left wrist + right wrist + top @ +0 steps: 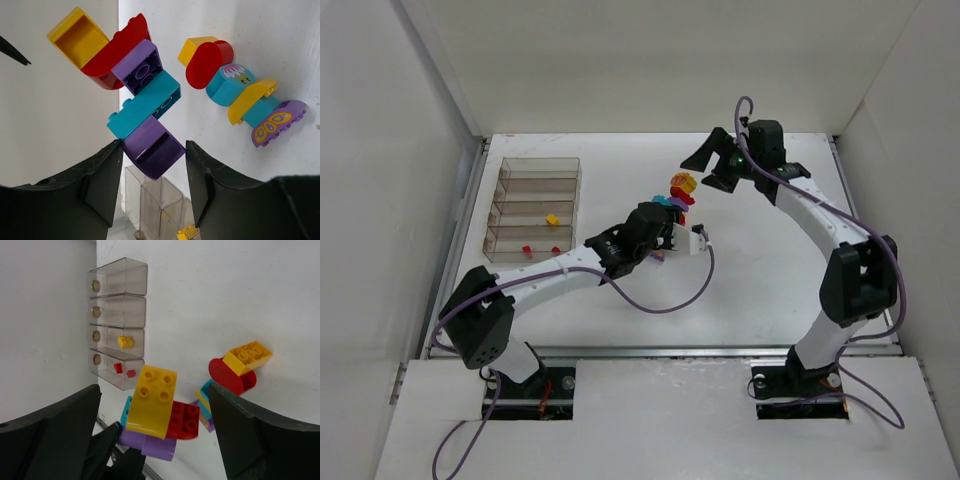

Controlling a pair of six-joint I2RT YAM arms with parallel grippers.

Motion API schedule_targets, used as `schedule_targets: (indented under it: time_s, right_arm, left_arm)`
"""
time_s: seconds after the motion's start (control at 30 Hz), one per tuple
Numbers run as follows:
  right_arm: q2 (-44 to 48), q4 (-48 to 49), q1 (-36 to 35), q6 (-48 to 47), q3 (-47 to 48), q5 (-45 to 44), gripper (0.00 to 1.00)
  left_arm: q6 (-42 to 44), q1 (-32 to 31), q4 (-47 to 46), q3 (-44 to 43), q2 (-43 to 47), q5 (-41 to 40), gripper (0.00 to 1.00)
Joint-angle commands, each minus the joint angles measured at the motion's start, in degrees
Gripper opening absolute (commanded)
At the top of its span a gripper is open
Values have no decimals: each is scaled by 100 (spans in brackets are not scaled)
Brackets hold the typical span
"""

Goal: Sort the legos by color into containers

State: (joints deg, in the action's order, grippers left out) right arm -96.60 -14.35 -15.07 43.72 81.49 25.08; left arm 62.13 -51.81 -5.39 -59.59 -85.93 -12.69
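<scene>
Overall: early, by my reading. Three bricks are sorted and two joined stacks are not yet taken apart.
Desk (770, 290): white. It carries the organizer at upper left of the top view and one stack near centre.
Organizer (540, 160): four long compartments, one above another in the top view. The third from the top and the bottom one have bricks in them. I see no brick in the upper two, so teal and purple seem unstarted.
Right end effector (154, 390): jaws wide apart, one on each side of the held stack's yellow top brick, touching nothing. It looks ready to pull that brick off.
Left end effector (153, 147): clamped on the purple brick at the base of the held stack, lifting it clear of the desk at centre of the top view.
Held stack (145, 100): from the grip outward it runs purple, teal, purple, red, yellow, all joined. Five bricks to split and drop.
Lying stack (240, 95): on its side on the desk, right of the held stack in the left wrist view. It shows yellow, red, teal, yellow, teal and a purple butterfly piece, untouched.
Red bricks (118, 368): two, apart, in the bottom compartment. Done.
Yellow brick (125, 342): alone in the compartment just above the reds. Done.
</scene>
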Motion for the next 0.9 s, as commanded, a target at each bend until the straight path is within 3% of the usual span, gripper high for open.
schedule_targets:
  time_s: [0.0, 0.1, 0.3, 0.53, 0.57, 0.67, 0.87]
  right_arm:
    - [-254, 327, -93, -13, 419, 418, 92]
    - [-333, 267, -206, -13, 473, 419, 85]
    - [-281, 29, -329, -83, 403, 278, 81]
    - [-229, 29, -383, -136, 402, 226, 44]
    - [-228, 29, -383, -136, 402, 225, 29]
    - [-176, -24, -383, -136, 350, 112, 3]
    - [-123, -374, -383, -259, 350, -380, 0]
  left_arm:
    - [98, -48, -393, 27, 208, -58, 0]
    - [46, -48, -393, 27, 208, -58, 0]
    - [-8, 4, -393, 27, 208, 3, 0]
    - [-8, 57, -393, 132, 314, 3, 0]
    - [-8, 57, -393, 132, 314, 3, 0]
    - [-60, 57, -340, 185, 366, 3, 0]
    - [-314, 57, 283, 238, 419, 301, 0]
